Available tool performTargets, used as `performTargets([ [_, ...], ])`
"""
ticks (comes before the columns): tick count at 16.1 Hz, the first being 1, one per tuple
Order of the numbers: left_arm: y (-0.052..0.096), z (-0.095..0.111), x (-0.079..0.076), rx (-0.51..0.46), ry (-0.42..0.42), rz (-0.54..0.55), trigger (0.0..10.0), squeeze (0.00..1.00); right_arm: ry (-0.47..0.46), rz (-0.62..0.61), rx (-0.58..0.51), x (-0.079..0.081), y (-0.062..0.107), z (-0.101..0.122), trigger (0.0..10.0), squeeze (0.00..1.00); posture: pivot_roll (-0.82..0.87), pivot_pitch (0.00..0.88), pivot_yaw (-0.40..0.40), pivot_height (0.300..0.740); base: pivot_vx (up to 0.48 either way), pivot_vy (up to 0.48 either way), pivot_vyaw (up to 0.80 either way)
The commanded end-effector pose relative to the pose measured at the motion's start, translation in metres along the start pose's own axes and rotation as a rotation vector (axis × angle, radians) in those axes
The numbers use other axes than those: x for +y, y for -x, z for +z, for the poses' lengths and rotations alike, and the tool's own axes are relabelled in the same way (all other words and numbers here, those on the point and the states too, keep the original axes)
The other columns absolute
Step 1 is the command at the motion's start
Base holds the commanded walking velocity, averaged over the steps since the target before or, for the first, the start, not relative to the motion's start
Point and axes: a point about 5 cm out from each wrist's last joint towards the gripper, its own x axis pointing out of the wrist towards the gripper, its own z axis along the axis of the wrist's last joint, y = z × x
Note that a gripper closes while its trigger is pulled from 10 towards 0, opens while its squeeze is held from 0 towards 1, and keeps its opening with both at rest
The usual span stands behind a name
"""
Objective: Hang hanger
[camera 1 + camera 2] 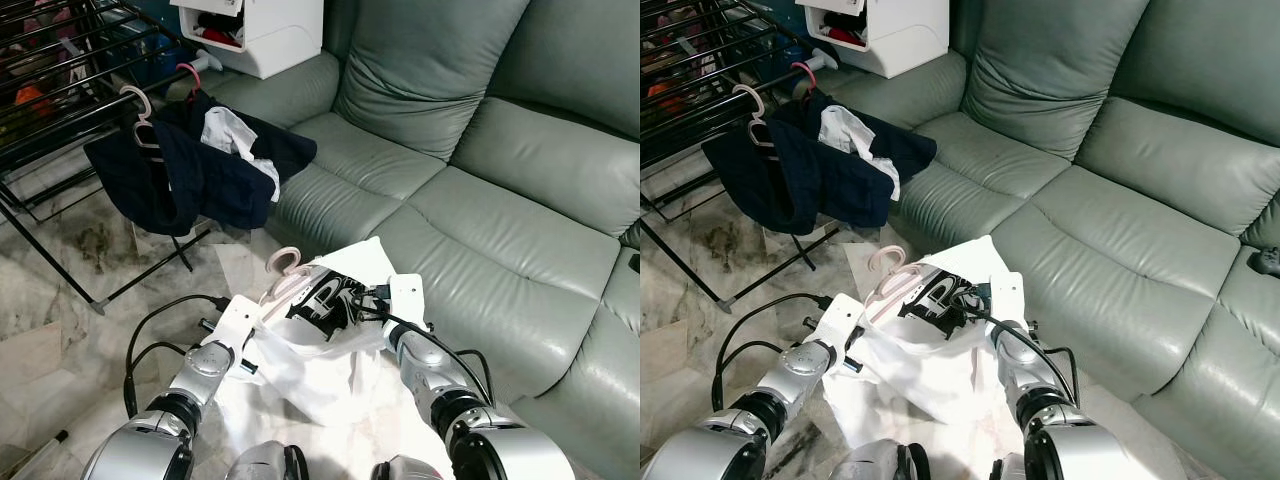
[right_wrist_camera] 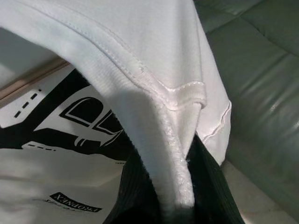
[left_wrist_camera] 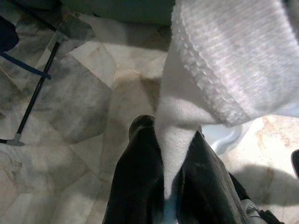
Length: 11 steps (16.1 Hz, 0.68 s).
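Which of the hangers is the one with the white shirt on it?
The pale pink hanger between the two grippers carries the white printed T-shirt; the other hangers hang on the black drying rack with dark clothes.

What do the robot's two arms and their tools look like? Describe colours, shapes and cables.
Both arms are silver metal with rounded joints and black bands. Each wrist carries a flat white plate. Black cables loop from the left arm and along the right arm. Each tool has two long black fingers.

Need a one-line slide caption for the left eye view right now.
Both grippers hold a white printed T-shirt on a pink hanger near the drying rack.
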Motion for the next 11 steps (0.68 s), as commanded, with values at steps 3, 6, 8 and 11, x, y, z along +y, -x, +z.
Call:
performTargets([
  [3, 0.0, 0.01, 0.01, -0.047, 0.063, 0.067, 10.0, 0.0, -0.005, 0.007, 0.004, 0.003, 0.0, -0.001, 4.2, 0.0, -0.06, 0.0, 0.089, 0.74, 0.0, 0.0, 0.0],
  [6, 0.0, 0.01, 0.01, -0.049, 0.063, 0.066, 10.0, 0.0, 0.012, 0.003, -0.009, -0.001, -0.001, 0.003, 7.0, 0.0, -0.06, 0.0, 0.088, 0.74, 0.0, 0.0, 0.0],
  [8, 0.0, 0.01, 0.01, -0.049, 0.063, 0.066, 10.0, 0.0, 0.012, 0.003, -0.009, -0.001, -0.001, 0.003, 7.0, 0.0, -0.06, 0.0, 0.088, 0.74, 0.0, 0.0, 0.0],
  [11, -0.001, 0.022, 0.003, -0.112, -0.205, 0.056, 10.0, 0.0, 0.131, 0.047, -0.111, 0.006, -0.012, 0.043, 0.0, 0.0, -0.06, 0.0, 0.09, 0.74, 0.0, 0.0, 0.0],
])
